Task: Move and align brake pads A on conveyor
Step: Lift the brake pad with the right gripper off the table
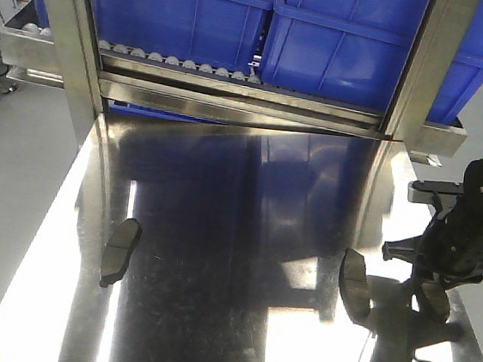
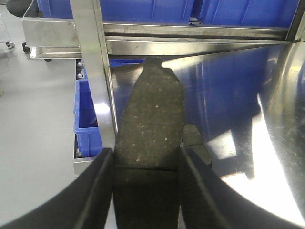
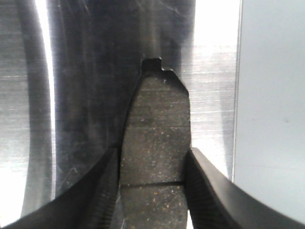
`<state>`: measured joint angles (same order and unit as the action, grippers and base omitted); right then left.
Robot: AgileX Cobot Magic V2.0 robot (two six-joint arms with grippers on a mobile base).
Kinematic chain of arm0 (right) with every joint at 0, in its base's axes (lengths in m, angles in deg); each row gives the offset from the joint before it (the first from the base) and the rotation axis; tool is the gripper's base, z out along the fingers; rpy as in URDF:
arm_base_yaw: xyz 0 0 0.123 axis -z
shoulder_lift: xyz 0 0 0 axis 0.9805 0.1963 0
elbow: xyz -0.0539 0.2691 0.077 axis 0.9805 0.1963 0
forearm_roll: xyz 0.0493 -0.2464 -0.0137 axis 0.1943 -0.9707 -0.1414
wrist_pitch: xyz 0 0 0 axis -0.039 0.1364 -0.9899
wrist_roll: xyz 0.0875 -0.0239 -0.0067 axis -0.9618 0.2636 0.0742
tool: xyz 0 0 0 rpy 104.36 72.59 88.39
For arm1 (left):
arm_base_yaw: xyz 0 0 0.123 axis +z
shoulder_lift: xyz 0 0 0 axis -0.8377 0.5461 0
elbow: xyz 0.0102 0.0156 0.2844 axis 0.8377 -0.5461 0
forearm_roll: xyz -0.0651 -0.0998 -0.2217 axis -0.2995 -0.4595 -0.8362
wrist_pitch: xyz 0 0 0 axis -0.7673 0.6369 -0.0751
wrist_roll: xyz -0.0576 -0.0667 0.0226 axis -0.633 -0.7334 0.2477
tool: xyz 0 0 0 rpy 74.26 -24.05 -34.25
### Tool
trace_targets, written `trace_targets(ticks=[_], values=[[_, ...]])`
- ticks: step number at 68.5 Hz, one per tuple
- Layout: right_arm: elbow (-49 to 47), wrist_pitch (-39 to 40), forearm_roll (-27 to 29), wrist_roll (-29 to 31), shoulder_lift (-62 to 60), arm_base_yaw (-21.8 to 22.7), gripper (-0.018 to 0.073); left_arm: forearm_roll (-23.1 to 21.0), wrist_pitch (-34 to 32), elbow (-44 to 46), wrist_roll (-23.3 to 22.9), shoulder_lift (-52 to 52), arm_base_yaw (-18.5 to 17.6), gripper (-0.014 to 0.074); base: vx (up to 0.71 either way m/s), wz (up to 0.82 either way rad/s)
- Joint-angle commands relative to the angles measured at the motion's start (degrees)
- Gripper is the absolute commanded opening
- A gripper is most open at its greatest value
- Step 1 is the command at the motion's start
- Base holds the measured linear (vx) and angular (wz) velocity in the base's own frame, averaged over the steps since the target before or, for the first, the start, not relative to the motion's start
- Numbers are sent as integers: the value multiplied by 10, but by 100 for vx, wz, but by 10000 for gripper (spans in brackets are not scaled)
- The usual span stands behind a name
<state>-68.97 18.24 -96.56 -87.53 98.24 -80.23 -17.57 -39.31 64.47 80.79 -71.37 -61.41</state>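
Left gripper [image 2: 145,152] clamps brake pad [image 2: 152,105]; right gripper [image 3: 153,153] clamps second pad [image 3: 157,109]; front view alone shows two loose pads [image 1: 120,251] [image 1: 355,281]

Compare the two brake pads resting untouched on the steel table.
Place: the left pad sits near the steel table's left edge; the centre-right pad sits right of centre. Pose: the left pad's far end leans rightward, the centre-right pad's leftward. Both are dark, oblong and ungripped.

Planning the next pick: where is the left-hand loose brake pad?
In the exterior front view, the brake pad lies at the left of the steel table, in front of the left steel upright.
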Motion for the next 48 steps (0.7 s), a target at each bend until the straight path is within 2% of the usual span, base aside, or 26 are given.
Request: trace_targets(ticks=[1, 20, 48], values=[[-10, 3, -7, 5, -20, 4, 166, -11, -53, 18, -3, 4, -2, 91, 0, 0], [-10, 4, -7, 6, -24, 4, 99, -11, -53, 18, -3, 4, -2, 91, 0, 0], [-8, 37, -1, 30, -146, 3, 101, -11, -53, 18, -3, 4, -2, 91, 0, 0]])
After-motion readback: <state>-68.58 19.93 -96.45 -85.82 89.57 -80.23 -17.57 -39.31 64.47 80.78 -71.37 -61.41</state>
